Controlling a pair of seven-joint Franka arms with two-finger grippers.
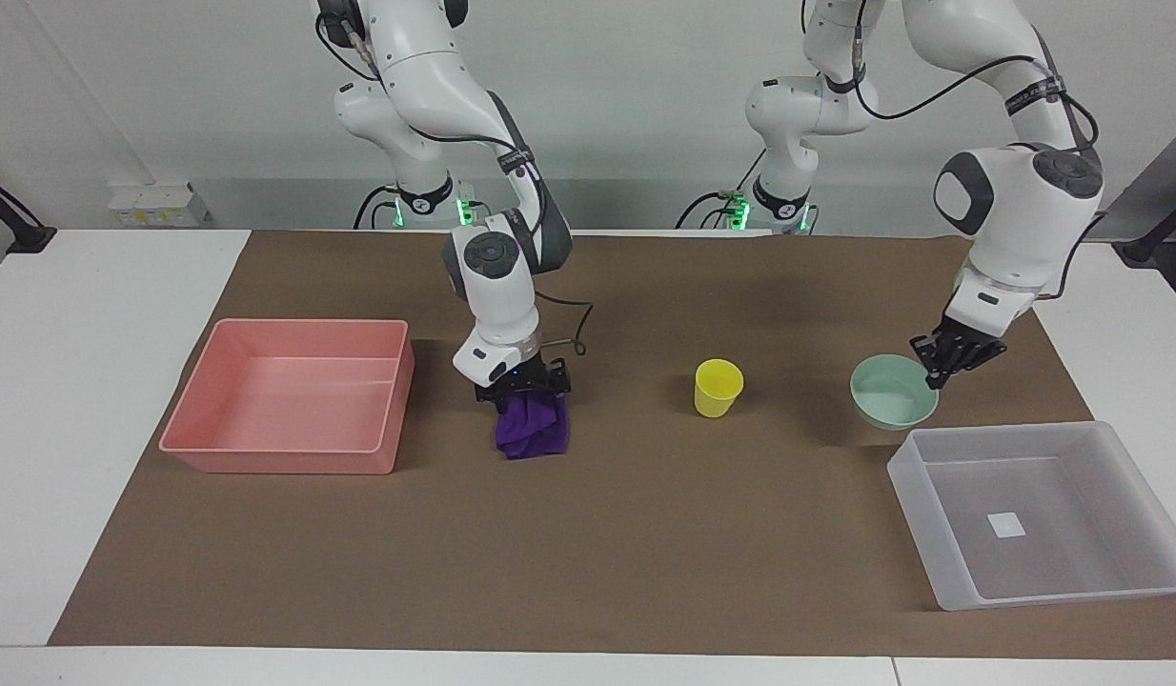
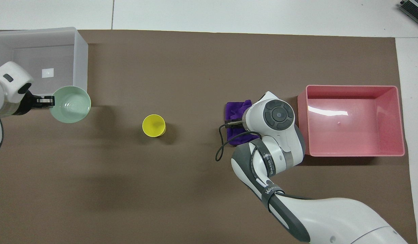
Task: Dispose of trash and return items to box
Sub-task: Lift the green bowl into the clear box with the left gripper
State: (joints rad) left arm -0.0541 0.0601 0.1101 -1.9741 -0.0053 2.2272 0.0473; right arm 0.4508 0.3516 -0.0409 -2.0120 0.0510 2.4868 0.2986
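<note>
My left gripper is shut on the rim of the mint-green bowl and holds it above the mat, beside the wall of the translucent box. In the overhead view the bowl hangs at the box's corner, with the left gripper beside it. My right gripper is down on the top of the purple cloth; its hand hides part of the cloth from above. The yellow cup stands upright between cloth and bowl and also shows in the overhead view.
A pink tray sits on the brown mat at the right arm's end, close beside the cloth; it also shows in the overhead view. The box holds only a white sticker.
</note>
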